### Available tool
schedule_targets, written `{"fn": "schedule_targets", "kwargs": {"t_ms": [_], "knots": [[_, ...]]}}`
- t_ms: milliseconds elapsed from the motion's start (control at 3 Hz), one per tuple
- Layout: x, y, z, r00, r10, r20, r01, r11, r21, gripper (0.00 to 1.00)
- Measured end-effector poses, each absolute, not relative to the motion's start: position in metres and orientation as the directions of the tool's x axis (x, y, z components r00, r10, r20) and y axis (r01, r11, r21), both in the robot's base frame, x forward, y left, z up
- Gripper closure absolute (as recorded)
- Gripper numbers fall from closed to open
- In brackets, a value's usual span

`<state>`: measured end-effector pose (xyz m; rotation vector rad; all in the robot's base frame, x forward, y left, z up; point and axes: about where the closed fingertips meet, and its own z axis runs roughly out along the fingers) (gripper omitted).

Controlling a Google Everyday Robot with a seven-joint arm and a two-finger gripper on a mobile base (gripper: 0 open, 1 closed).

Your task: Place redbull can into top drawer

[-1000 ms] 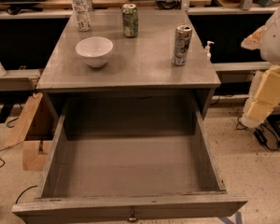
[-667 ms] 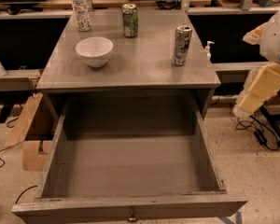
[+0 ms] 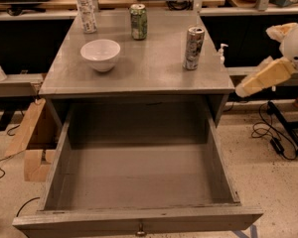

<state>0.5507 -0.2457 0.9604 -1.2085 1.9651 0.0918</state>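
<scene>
The redbull can stands upright on the grey tabletop, near its right edge. The top drawer is pulled wide open below the tabletop and nothing lies in it; its small knob shows at the bottom edge. My gripper is a cream-coloured piece on the arm at the right. It hangs in the air just beyond the table's right edge, below and to the right of the can, and touches nothing.
A white bowl, a green can and a clear plastic bottle stand on the tabletop. A small pump bottle is at the right edge. A cardboard box stands left of the drawer. Cables lie on the floor at the right.
My gripper has swung left, toward the table's right edge. The can, the drawer and the other things have not moved.
</scene>
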Motion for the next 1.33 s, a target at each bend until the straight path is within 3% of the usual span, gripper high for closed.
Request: {"fn": "schedule_targets", "kwargs": {"t_ms": [667, 1333], "knots": [[0.653, -0.236, 0.976, -0.033, -0.371, -0.928, -0.650, 0.713, -0.262, 0.00], [0.672, -0.230, 0.978, -0.011, -0.333, -0.943, -0.627, 0.737, -0.253, 0.00]]}}
